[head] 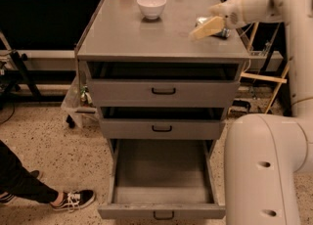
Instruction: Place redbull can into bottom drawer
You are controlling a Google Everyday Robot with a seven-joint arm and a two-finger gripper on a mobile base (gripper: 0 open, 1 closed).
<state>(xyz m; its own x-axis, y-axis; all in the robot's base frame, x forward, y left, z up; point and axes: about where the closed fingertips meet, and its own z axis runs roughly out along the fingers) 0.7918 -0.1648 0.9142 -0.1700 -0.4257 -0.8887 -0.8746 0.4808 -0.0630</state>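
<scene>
No readable text, even on the jaws over the cabinet top (146, 35)

redbull can (223, 33) mostly hidden behind gripper (203, 29) at cabinet top's (137, 38) right, bottom drawer (161, 211) front just inside frame's lower edge
</scene>
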